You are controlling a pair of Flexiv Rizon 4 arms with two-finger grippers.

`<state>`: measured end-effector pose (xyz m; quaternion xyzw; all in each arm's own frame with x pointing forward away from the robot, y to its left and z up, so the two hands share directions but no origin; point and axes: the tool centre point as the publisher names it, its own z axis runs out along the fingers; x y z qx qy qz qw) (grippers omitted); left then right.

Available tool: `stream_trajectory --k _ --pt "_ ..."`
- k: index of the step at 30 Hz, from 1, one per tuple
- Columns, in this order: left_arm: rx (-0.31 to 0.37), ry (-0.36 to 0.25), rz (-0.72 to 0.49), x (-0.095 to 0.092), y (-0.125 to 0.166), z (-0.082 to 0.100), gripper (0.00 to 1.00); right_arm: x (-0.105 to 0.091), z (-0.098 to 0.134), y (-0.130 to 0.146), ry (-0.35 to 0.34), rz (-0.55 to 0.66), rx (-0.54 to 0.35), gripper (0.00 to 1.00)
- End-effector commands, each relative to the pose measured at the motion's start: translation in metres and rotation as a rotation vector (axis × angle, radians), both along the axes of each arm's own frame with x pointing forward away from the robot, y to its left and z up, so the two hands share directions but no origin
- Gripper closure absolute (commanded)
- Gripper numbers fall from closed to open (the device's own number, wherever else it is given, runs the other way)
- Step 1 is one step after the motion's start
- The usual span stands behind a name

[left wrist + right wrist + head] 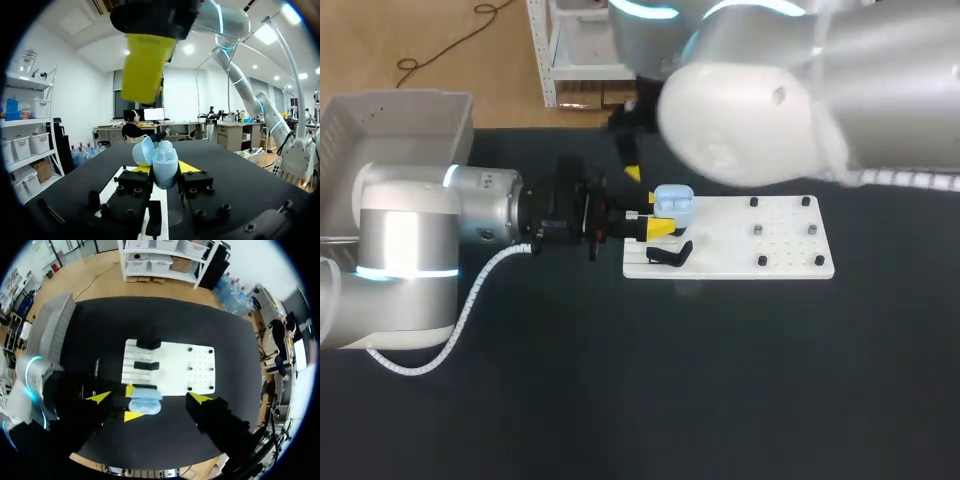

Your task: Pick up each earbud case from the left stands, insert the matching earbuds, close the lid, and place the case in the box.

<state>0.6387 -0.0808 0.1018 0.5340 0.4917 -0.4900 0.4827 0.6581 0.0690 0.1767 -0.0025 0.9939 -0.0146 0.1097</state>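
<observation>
Grey plastic box [380, 130] stands at the far left of the dark desk [720, 380], well apart from the work area. Left gripper [658, 218]: jaws closed from two sides on the body of the pale blue rounded earbud case [164, 167], its lid hinged open, at the left end of the white perforated board [740, 235], near a black stand [672, 255]. Right gripper [150, 398]: jaws spread wide, hanging over the case. Whether earbuds are seated cannot be determined. Expect the case to be light, rigid and glossy, hence prone to slip or twist. Grip across the body's flat sides, clear of the hinge. Press the lid gently, as the hinge is probably the weakest part.
</observation>
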Motion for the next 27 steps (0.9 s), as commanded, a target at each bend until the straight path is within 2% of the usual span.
stream_trajectory --k 1,7,15,21,27 --pt "0.001 0.0 0.0 0.0 0.001 0.0 1.0 0.008 -0.003 -0.032 -0.03 -0.023 0.103 0.0" --pt "0.001 0.0 0.0 0.0 0.001 0.0 1.0 0.026 -0.012 -0.05 -0.025 -0.076 0.17 0.0" --pt "0.001 0.0 0.0 0.0 0.001 0.0 1.0 0.04 -0.028 -0.052 -0.005 -0.088 0.188 0.0" --pt "0.001 0.0 0.0 0.0 0.001 0.0 1.0 0.045 -0.038 -0.048 0.025 -0.084 0.19 0.0" --pt "0.001 0.0 0.0 0.0 0.001 0.0 1.0 0.042 -0.052 -0.045 0.073 -0.081 0.196 0.0"
